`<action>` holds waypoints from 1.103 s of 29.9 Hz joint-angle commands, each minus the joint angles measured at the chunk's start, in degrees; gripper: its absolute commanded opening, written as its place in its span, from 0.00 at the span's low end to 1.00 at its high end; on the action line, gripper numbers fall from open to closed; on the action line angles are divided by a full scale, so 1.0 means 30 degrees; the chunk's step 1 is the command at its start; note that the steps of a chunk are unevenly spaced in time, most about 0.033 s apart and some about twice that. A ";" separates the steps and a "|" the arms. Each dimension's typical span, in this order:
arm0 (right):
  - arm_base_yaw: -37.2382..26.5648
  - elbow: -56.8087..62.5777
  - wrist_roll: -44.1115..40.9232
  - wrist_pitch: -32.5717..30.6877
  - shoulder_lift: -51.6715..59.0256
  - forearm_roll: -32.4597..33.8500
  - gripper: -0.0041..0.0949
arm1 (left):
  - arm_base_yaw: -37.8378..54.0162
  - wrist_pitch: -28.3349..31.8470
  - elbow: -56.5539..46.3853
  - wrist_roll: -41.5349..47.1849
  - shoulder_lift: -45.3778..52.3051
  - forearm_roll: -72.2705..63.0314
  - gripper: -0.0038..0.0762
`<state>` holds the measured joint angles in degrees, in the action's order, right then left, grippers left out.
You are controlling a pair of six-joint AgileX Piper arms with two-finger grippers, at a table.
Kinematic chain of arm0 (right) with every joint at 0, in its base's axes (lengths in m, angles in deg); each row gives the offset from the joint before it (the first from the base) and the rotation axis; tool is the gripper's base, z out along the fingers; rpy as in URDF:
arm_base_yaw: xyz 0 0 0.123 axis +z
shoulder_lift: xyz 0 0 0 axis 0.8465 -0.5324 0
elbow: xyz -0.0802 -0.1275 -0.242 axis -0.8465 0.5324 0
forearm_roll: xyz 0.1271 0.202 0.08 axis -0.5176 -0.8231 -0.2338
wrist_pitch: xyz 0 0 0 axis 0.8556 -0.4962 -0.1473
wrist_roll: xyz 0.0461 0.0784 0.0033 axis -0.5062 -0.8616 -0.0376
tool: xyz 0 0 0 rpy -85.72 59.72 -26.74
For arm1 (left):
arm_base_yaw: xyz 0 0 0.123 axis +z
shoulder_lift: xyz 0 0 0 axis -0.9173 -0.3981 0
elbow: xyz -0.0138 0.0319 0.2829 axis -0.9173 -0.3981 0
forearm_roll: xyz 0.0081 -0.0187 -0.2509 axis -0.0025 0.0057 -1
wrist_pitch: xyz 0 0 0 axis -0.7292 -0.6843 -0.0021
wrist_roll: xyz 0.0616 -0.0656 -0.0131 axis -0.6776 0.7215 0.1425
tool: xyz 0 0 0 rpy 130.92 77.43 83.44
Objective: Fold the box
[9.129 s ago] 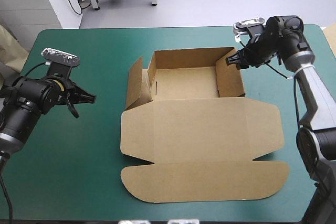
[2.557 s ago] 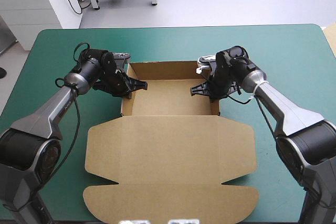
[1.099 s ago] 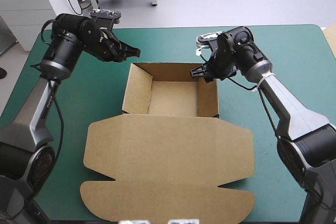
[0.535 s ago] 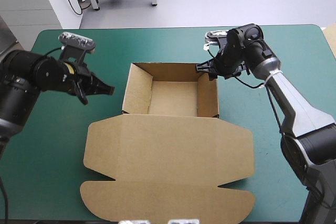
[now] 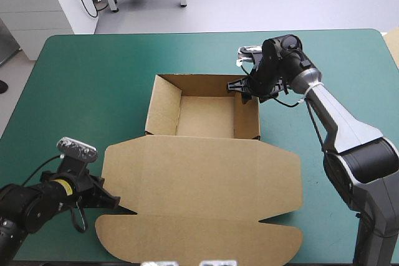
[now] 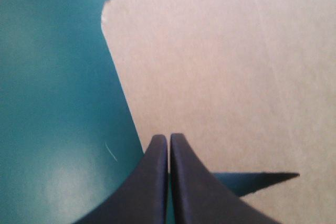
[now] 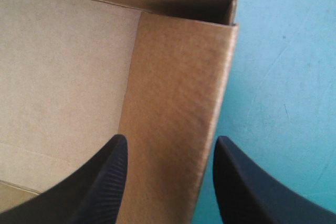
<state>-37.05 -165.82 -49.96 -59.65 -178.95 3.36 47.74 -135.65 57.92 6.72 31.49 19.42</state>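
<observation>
Near the counter's (image 5: 87, 66) front left corner, the left gripper (image 5: 116, 207) is pressed together at the lid edge of the box (image 5: 206, 179). The right gripper (image 7: 170, 145) is spread over a wall. The board seems light and stiff, so pinch its edges.

Your box (image 5: 206, 154) sits mid-bench (image 5: 87, 66), its tray (image 5: 162, 107) toward the far edge and the lid (image 5: 206, 185) lying flat in front of it, reaching almost to the near edge. Your left gripper (image 5: 114, 202) is at the near left, just beside the lid's left side, its tip at the notch (image 6: 257, 179) there. Your right gripper (image 5: 240, 86) is at the tray's far right corner, one of its fingers inside the tray, the other outside the right wall (image 7: 178, 103).
</observation>
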 commanded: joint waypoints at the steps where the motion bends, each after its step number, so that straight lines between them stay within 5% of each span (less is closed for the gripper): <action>1: -0.0086 -0.0475 0.0097 -0.0076 0.0740 0.0005 0.51 | -0.0074 0.1097 -0.1064 0.0009 0.1767 -0.0201 0.04; 11: -0.0086 -0.0364 0.0097 -0.0076 -0.0568 -0.1160 0.48 | -0.0074 0.1565 -0.2992 0.0009 0.5859 0.0415 0.04; 20: -0.0086 0.1056 0.0188 -0.0076 -0.0791 -0.0533 0.02 | -0.0074 0.1492 -0.3028 0.0009 0.6351 0.0708 0.04; 33: -0.2213 0.0782 0.0183 -0.0076 0.1052 0.0844 0.02 | -0.0074 0.1492 -0.3028 0.0009 0.6351 0.0708 0.04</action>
<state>-40.07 -161.90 -49.70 -58.76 -182.03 5.62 47.74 -134.40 47.47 6.72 50.96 21.48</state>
